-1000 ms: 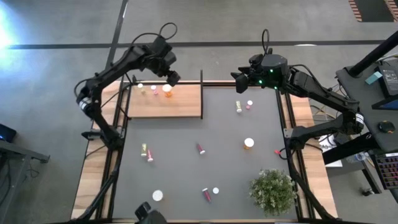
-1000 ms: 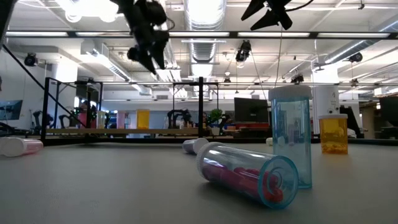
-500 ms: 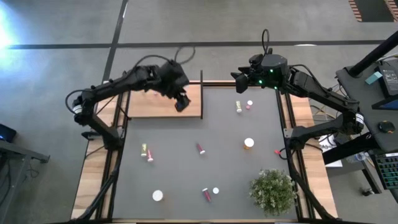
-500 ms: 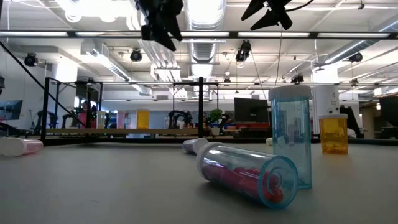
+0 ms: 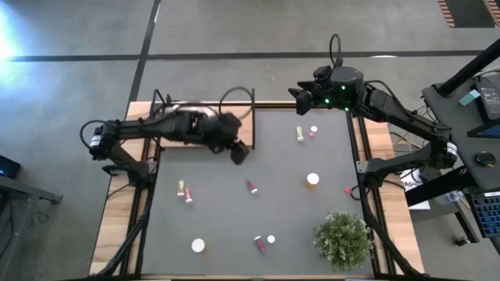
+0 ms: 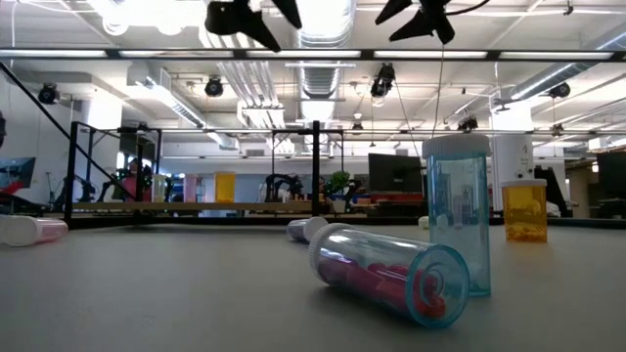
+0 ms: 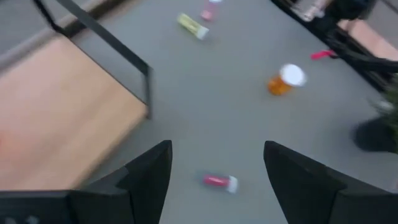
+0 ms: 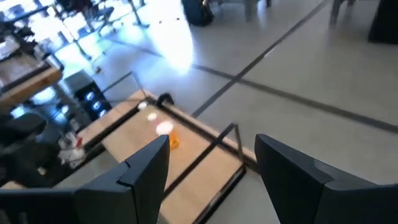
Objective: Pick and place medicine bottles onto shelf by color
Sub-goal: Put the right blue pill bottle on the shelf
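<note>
swinging off the shelf (image 5: 176, 137) with fingers spread and empty, the left hand (image 5: 238, 154) now heads for the pink bottle (image 5: 252, 186) on the bench; right hand (image 5: 298, 95) waits open

We see bright ceiling lights (image 6: 147, 12) glaring in the low view; both wrist views are motion-blurred
</note>
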